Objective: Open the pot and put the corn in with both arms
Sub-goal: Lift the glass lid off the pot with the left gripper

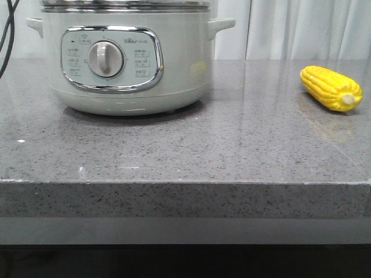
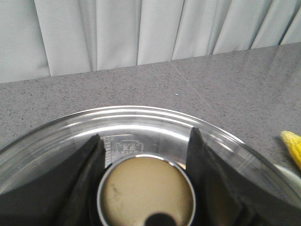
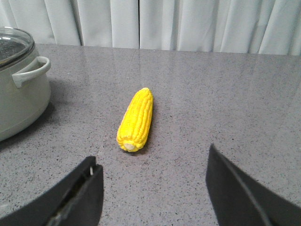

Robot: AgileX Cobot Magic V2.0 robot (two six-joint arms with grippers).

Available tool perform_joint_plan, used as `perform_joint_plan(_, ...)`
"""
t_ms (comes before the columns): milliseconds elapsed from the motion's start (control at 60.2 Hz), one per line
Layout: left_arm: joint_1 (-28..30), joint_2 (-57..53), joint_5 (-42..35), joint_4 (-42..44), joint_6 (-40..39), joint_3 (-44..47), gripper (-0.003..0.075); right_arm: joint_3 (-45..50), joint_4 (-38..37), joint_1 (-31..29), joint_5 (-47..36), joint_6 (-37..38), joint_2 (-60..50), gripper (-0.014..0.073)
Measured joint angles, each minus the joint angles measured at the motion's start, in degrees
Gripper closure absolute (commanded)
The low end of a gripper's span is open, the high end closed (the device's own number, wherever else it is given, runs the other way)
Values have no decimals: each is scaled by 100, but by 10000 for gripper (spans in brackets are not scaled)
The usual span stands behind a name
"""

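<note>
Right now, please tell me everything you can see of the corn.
The corn is one bright yellow cob with neat rows of kernels and a pale stub at its near end. It looks smooth, perhaps plastic. It lies flat on the grey speckled counter, to the right of the pot and apart from it. Nothing holds it; the right end effector is open, short of the cob.

- The counter point(image 1: 191, 156) is grey speckled stone with a thick front edge.
- The pot point(image 1: 124, 58) stands on it at the back left.
- The corn point(image 1: 331, 88) lies on it at the right, well apart from the pot, stub end forward.
</note>
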Motion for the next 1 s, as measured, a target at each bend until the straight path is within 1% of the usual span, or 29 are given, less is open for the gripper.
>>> perform_joint_plan(116, 0, -222, 200, 0, 0, -219, 513, 0, 0, 0, 0, 0, 0, 104)
perform_joint_plan(316, 0, -947, 419, 12, 0, -337, 513, 0, 0, 0, 0, 0, 0, 104)
perform_joint_plan(399, 0, -1330, 722, 107, 0, -337, 513, 0, 0, 0, 0, 0, 0, 104)
perform_joint_plan(548, 12, -1981, 1493, 245, 0, -337, 512, 0, 0, 0, 0, 0, 0, 104)
perform_joint_plan(632, 12, -2355, 1752, 326, 0, -287, 512, 0, 0, 0, 0, 0, 0, 104)
perform_joint_plan(781, 12, -3114, 1893, 384, 0, 204, 513, 0, 0, 0, 0, 0, 0, 104)
perform_joint_plan(997, 12, -4326, 2010, 409, 0, 1584, 513, 0, 0, 0, 0, 0, 0, 104)
